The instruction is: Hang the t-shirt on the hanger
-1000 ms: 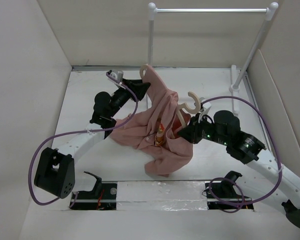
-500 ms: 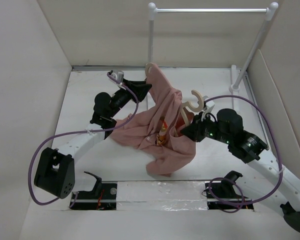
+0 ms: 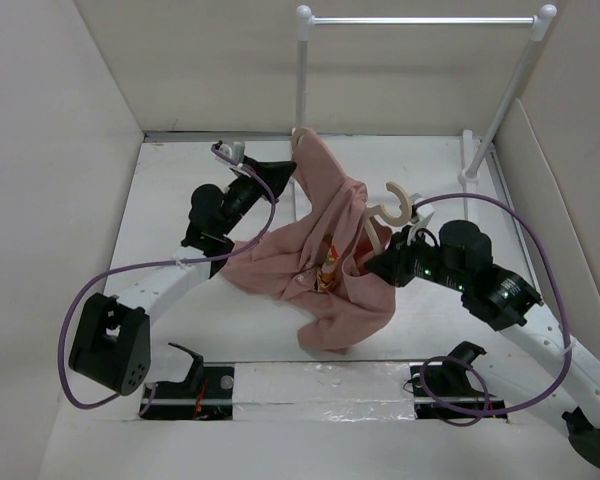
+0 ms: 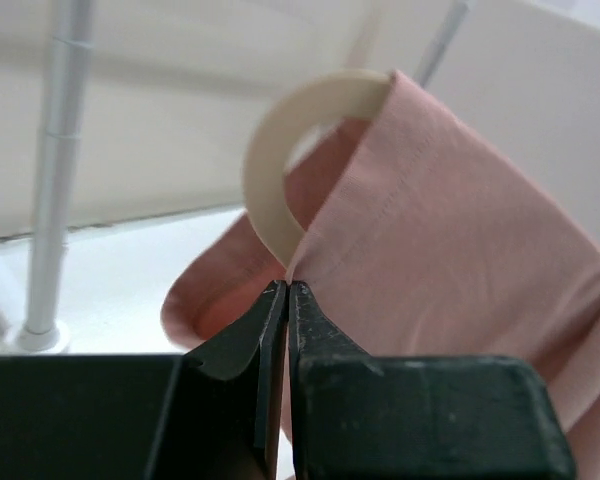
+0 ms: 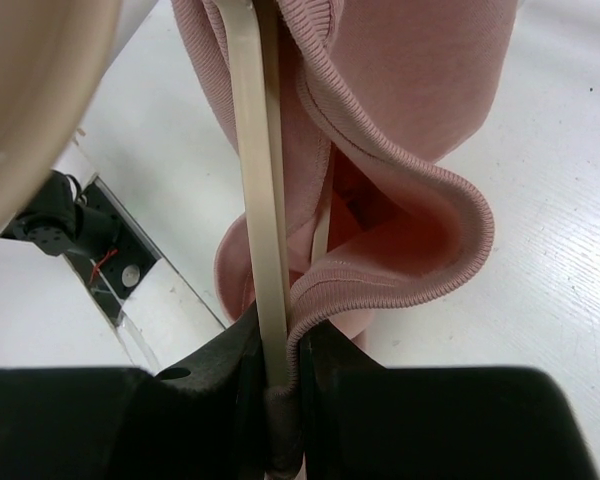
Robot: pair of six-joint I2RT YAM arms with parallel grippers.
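The salmon-pink t-shirt (image 3: 320,260) hangs raised in the middle of the table, with a small orange mark (image 3: 329,262) showing in its folds. The tan hanger (image 3: 392,205) runs inside it; its hook sticks out on the right and one rounded end (image 4: 265,160) pokes out at the top. My left gripper (image 3: 292,168) is shut, its tips (image 4: 287,287) pinching the t-shirt's hem (image 4: 460,220) right under that rounded end. My right gripper (image 3: 375,262) is shut (image 5: 280,335) on the hanger's bar (image 5: 265,200), with the ribbed collar (image 5: 410,285) caught beside it.
A white rail stand (image 3: 420,20) with two posts rises at the back, its left post (image 3: 302,70) just behind the raised shirt. White walls close in on the left, right and back. A taped strip (image 3: 310,385) runs between the arm bases at the near edge.
My left gripper has closed from open onto the shirt's hem. The right arm has carried the hanger slightly to the right.
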